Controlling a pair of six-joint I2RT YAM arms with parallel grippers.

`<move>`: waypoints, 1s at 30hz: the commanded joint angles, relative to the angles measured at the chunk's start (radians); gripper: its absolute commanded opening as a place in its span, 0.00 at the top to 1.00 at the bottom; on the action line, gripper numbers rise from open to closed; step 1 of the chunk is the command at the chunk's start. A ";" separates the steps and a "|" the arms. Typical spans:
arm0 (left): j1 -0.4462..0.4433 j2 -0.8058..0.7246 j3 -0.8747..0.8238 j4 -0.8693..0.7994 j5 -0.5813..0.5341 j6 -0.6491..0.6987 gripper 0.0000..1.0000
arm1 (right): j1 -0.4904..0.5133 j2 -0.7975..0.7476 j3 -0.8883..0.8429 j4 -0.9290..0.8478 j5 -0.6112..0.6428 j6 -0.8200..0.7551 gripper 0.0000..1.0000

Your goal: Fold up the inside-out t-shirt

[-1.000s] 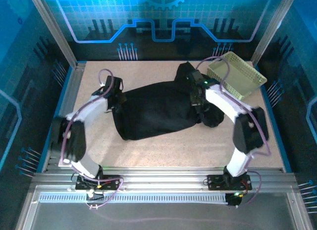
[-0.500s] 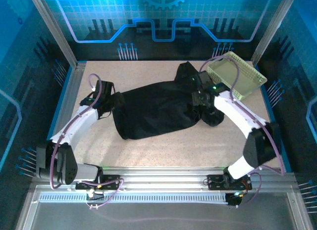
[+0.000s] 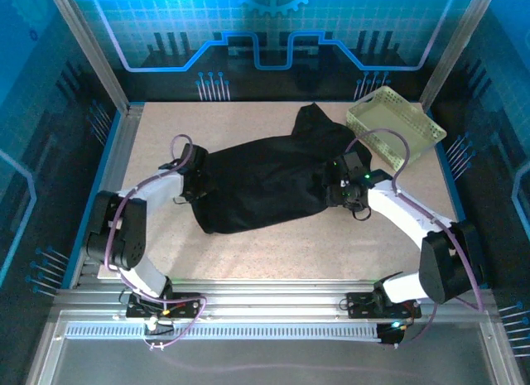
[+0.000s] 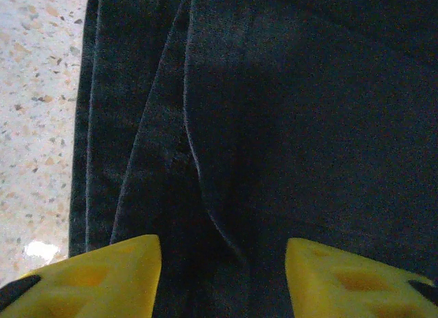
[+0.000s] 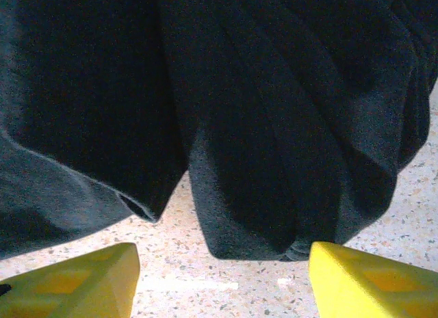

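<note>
Two left fingers (image 4: 102,273) straddle the t-shirt (image 4: 287,113).

- Top view: left gripper (image 3: 195,180) reads dark on dark against the black t-shirt (image 3: 265,182); fingertips cannot be made out (same for the right gripper (image 3: 338,192) at the shirt's right end).
- Left wrist view: t-shirt (image 4: 287,113) runs off the top, right and bottom edges; the gripper's yellow fingers (image 4: 102,280) are cut by the bottom edge.
- Right wrist view: t-shirt (image 5: 274,113) runs off the top and both sides; fingers (image 5: 373,284) cut likewise.
- Table (image 3: 273,252) hidden wherever the cloth lies.
</note>
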 commanded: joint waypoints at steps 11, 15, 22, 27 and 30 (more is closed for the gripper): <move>0.017 0.051 0.034 0.066 0.011 -0.005 0.77 | -0.020 -0.044 -0.025 0.035 -0.011 0.024 0.31; 0.021 0.024 0.028 0.063 -0.011 0.014 0.91 | -0.025 -0.043 -0.029 0.031 0.005 0.026 0.30; 0.061 -0.235 -0.140 0.143 -0.099 0.025 1.00 | -0.161 -0.055 -0.011 0.009 -0.078 0.024 0.30; 0.137 -0.326 -0.195 0.140 -0.059 0.039 1.00 | -0.096 -0.054 -0.036 0.048 -0.151 0.008 0.31; 0.153 -0.345 -0.200 0.128 -0.055 0.048 1.00 | 0.016 -0.076 -0.044 0.047 -0.090 0.022 0.31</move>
